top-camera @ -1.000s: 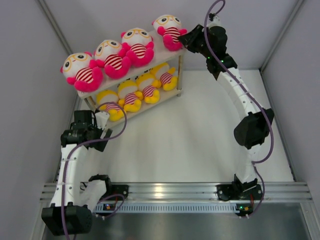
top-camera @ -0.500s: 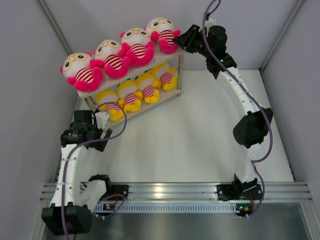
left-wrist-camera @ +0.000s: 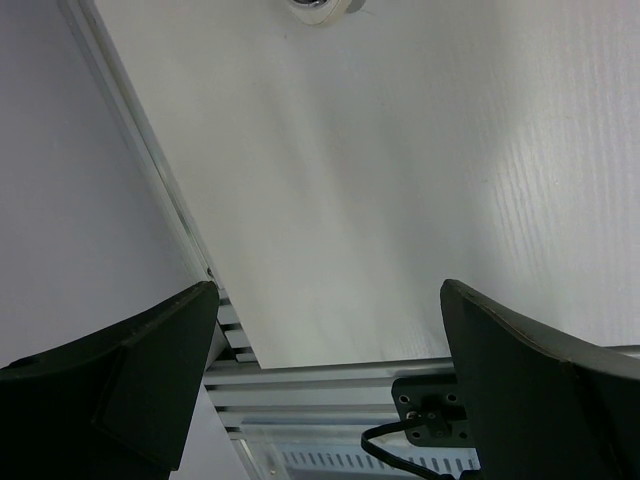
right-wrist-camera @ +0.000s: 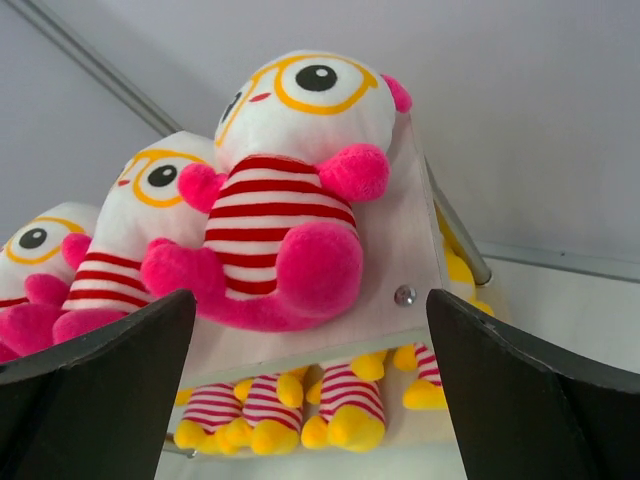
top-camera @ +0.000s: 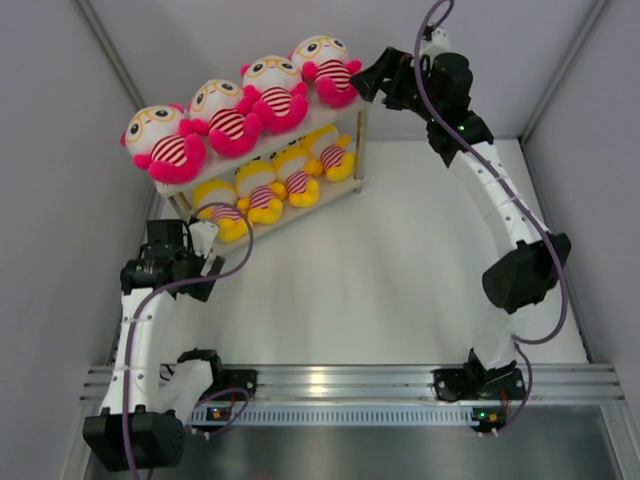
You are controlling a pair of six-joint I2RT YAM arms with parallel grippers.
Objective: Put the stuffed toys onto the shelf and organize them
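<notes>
At the upper right of the top view, my right claw (right-wrist-camera: 310, 296) was wide apart with nothing in it, just beside the end pink toy (top-camera: 325, 68). That toy sat on the top board of the shelf (top-camera: 357, 103), right by the edge. Four pink toys filled the top board and four yellow toys (top-camera: 285, 178) filled the bottom one. My left claw (left-wrist-camera: 330, 288) was wide apart too, low on the left. If I bumped the end pink toy while pulling away, I think it could fall off, because it sat so close to the corner.

Pink toys (top-camera: 232, 118), yellow toys (top-camera: 296, 176); red-white striped bellies (right-wrist-camera: 270, 215); white shelf (right-wrist-camera: 412, 238).
</notes>
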